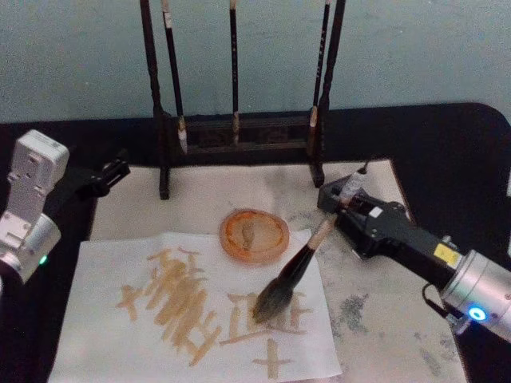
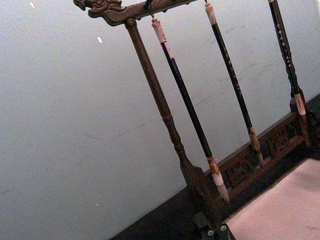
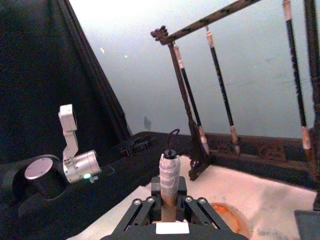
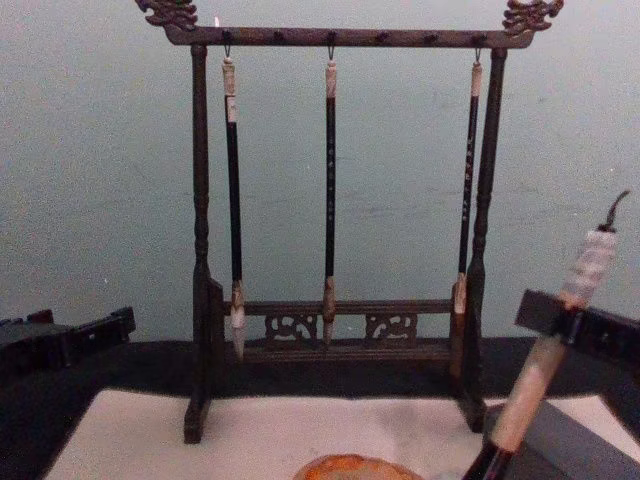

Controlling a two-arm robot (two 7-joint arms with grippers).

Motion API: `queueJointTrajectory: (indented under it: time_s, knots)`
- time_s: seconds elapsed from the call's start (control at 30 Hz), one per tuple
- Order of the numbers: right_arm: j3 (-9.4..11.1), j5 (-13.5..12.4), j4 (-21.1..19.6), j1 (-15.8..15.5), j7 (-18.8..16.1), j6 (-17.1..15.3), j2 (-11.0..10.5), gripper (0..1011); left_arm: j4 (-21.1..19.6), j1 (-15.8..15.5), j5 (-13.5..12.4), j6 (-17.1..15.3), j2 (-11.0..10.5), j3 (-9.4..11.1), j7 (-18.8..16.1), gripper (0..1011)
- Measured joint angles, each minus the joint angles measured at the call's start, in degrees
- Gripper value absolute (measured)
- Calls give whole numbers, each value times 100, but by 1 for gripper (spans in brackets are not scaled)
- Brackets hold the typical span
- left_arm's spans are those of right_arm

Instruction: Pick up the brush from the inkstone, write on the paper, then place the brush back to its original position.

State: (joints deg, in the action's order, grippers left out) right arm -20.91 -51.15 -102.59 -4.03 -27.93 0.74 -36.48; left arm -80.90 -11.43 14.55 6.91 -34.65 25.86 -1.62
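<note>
Brush (image 4: 545, 370): black lower part and head cut off by chest view's bottom edge; inkstone (image 4: 345, 467) there, just upper rim. Head view: rack (image 1: 239, 132) top cut off, paper (image 1: 104, 335) near left corner runs off edge; brush head on or just above paper — cannot tell. Right wrist view: right gripper (image 3: 169, 200) hides brush shaft below tan end. Left gripper (image 1: 108, 175) dark against dark table (image 1: 447, 159) — outline unclear.

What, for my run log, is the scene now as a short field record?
right gripper: shut on the brush handle, right of the inkstone
brush: tilted, head on the paper
paper: covered with tan strokes
inkstone: round, orange, at paper's far edge
left gripper: parked, left of the paper
rack: three slim brushes hanging
</note>
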Motion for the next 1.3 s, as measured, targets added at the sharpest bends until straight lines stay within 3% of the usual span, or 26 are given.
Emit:
queueJointTrajectory:
  time_s: [0.33,0.73,0.93,1.3]
  knots:
    - [127,-67,-208,-43,-42,34,-29,175,0,0,0,0,0,0,0,1002]
    - [83,-145,-411,313,39,-61,137,175,0,0,0,0,0,0,0,1002]
    - [-4,-224,-144,621,180,-118,364,175,0,0,0,0,0,0,0,1002]
    - [47,-450,505,940,405,-84,726,175,0,0,0,0,0,0,0,1002]
